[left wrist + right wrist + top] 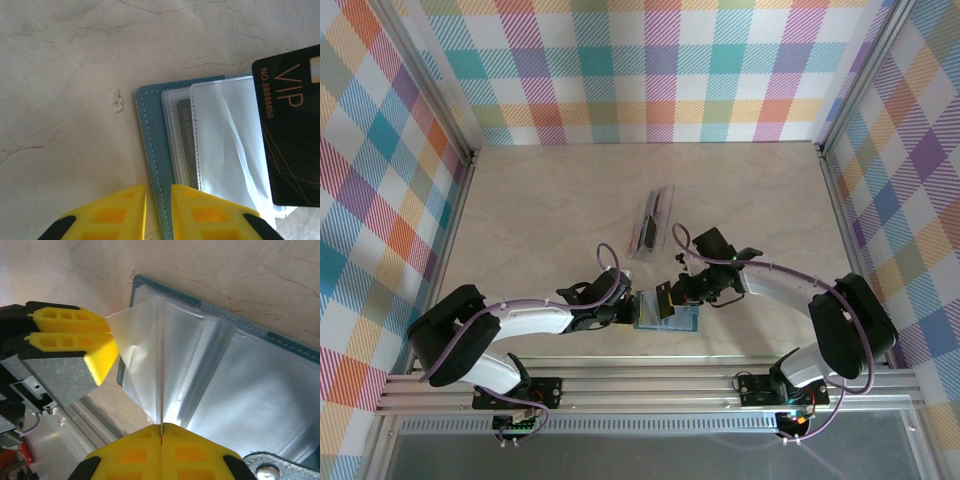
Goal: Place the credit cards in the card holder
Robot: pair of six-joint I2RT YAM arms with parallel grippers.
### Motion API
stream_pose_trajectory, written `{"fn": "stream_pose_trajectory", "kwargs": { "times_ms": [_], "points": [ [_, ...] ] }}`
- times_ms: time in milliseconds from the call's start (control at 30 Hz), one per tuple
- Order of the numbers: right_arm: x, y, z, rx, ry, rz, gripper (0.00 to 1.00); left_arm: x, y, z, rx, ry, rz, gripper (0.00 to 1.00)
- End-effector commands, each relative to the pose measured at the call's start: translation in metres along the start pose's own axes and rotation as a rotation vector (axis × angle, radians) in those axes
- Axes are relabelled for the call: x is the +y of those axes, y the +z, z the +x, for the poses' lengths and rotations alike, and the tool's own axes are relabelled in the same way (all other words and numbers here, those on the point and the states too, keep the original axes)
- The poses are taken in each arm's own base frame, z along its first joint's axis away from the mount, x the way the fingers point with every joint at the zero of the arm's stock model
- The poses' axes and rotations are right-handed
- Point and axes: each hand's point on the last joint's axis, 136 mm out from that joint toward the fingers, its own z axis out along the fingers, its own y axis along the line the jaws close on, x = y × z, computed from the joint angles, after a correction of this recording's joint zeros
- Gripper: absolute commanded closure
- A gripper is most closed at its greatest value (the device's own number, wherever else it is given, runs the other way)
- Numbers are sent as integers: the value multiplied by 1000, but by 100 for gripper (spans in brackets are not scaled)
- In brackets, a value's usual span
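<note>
1. Top view: the card holder [680, 320] lies open at the table's [550, 200] near edge. The left gripper [632, 308] is at its left side. The right gripper [672, 293] is over it with a black credit card [660, 300].
2. Left wrist: jaws open at the holder's teal edge. The clear sleeves [225, 140] are fanned (a grey card [184, 135] sits in one).
3. Right wrist: fingers clamped on the black card, which is seen edge-on among the sleeves.

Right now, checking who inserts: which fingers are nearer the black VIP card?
Right. The right fingers pinch the VIP card; the left fingers are open at the card holder beside it.
</note>
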Motion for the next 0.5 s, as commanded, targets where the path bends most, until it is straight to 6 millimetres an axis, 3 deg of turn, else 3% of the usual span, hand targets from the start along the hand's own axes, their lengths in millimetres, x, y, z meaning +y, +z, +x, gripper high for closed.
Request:
{"fn": "stream_pose_trajectory", "kwargs": {
  "times_ms": [0,467],
  "points": [
    [-6,7,-1,-6,-34,11,100,7,3,9,11,19,-21,80],
    [-17,24,5,25,2,-4,100,9,8,17,28,17,-16,82]
  ]
}}
